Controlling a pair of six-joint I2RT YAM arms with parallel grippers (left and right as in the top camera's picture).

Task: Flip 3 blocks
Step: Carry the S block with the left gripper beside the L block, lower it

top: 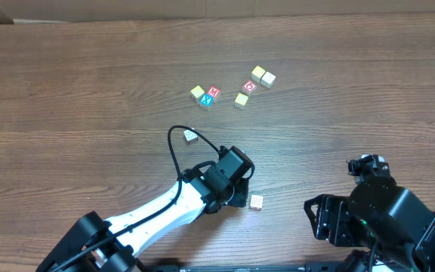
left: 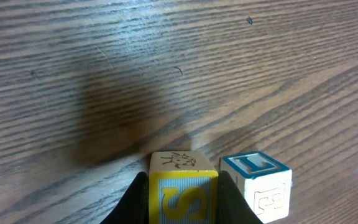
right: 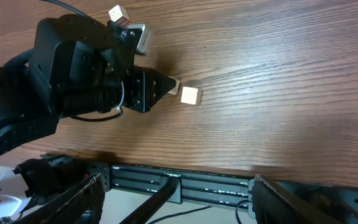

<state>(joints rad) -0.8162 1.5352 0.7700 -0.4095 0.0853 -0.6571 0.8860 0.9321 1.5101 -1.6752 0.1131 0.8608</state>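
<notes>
Tightly, the left gripper (right: 169, 86) pinches a small pale wooden cube with a yellow "S" face (left: 180, 163) low over the brown wood-grain table (left: 166, 62), a teal-sided pale wooden cube (left: 257, 183) just beside it. Turning it here could knock that neighbour, or the smooth cube could twist free. The right gripper (right: 173, 186) stands wide, empty.

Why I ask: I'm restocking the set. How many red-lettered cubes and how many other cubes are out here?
Red-lettered cubes: 2
Other cubes: 8, counting the yellow S cube between the jaws of the left gripper
Total: 10
</notes>
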